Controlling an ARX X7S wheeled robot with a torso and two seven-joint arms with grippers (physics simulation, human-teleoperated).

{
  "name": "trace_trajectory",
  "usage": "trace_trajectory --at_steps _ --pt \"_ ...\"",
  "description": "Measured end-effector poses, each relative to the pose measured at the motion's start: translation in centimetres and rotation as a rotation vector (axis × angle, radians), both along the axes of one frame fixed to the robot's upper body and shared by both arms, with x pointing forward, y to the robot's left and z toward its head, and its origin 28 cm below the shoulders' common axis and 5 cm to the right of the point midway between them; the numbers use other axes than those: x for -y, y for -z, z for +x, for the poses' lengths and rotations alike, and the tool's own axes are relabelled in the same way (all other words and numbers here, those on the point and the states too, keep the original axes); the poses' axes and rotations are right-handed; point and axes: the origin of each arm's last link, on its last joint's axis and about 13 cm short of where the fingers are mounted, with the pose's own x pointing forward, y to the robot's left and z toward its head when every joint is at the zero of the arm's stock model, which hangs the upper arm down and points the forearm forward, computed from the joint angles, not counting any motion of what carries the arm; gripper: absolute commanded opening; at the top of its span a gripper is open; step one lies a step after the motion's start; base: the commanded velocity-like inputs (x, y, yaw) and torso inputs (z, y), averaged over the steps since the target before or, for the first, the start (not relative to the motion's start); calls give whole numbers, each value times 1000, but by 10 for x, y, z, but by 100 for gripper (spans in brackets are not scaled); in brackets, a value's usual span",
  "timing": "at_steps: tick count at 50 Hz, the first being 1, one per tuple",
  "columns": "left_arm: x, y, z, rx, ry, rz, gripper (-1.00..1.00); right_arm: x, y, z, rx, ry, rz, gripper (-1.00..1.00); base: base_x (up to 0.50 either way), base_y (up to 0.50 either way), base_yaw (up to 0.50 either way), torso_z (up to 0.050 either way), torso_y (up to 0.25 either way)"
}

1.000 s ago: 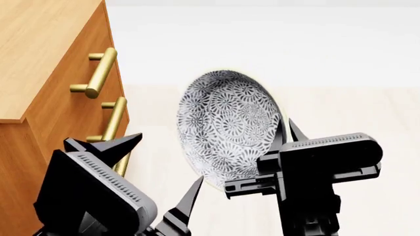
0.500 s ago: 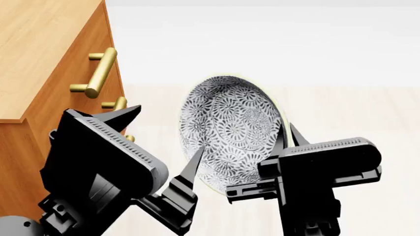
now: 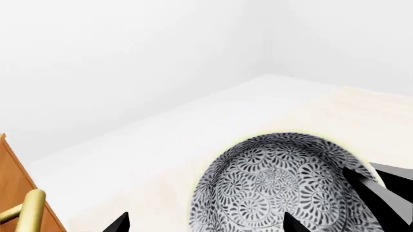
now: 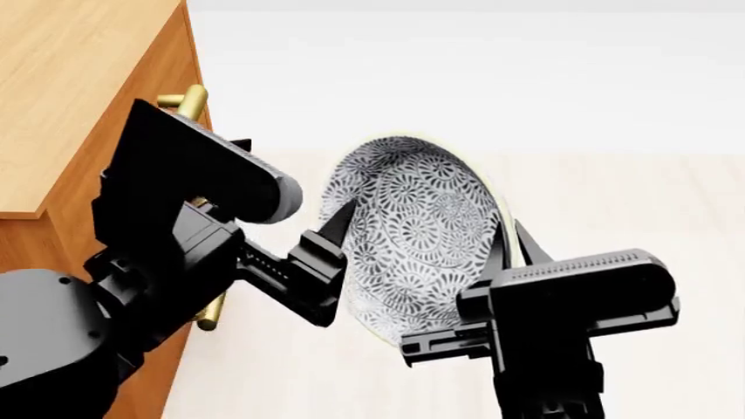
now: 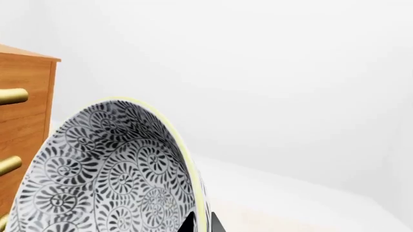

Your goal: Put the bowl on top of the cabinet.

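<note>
Left end effector point(image 4: 279, 218) higher, pale floor point(image 4: 652, 201)

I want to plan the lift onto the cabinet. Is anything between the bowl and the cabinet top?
Yes: the left gripper and its arm sit between the bowl, held on edge by the right gripper, and the cabinet.

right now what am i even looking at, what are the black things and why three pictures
The black things are a simulated robot's two arms, each ending in a pincer gripper. One picture comes from its head camera, the other two from cameras near each wrist. The right gripper pinches the rim of a patterned bowl, holding it tilted in the air. The left gripper is open beside the bowl, one fingertip right against it. The wooden cabinet with brass handles stands on the robot's left. Nothing shows on its visible top.
</note>
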Motion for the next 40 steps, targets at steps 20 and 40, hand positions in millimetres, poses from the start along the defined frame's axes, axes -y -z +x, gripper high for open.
trace_trajectory --at_steps 20,40 --pt "-1 -3 19 -80 -5 -16 100 6 -3 -6 -2 -57 56 -100 0 0 0 0 0" --pt "-5 1 20 -95 -32 -14 100 13 -2 -7 -31 -135 137 -100 0 0 0 0 0"
